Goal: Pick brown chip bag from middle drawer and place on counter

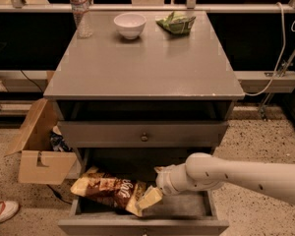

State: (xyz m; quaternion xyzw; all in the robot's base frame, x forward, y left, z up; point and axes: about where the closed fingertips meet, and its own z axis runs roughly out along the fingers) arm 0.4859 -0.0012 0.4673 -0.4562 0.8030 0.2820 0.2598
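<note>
Brown chip bag (108, 190) seen lying in open middle drawer (187, 208), toward left side, left end raised at left wall; gripper (150, 188) placed inside drawer at bag's right end, jaws spread apart, lower finger (150, 199) laid against bag; counter (147, 63) occupied by bowl (130, 24), water bottle (81, 11), green bag (176, 22).

Speckled terrazzo floor (265, 149), cardboard box (44, 166) left.

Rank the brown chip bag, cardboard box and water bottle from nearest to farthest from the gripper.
1. Brown chip bag, in the middle drawer, right at the gripper.
2. Cardboard box, on the floor beside the cabinet.
3. Water bottle, counter's far corner.
</note>
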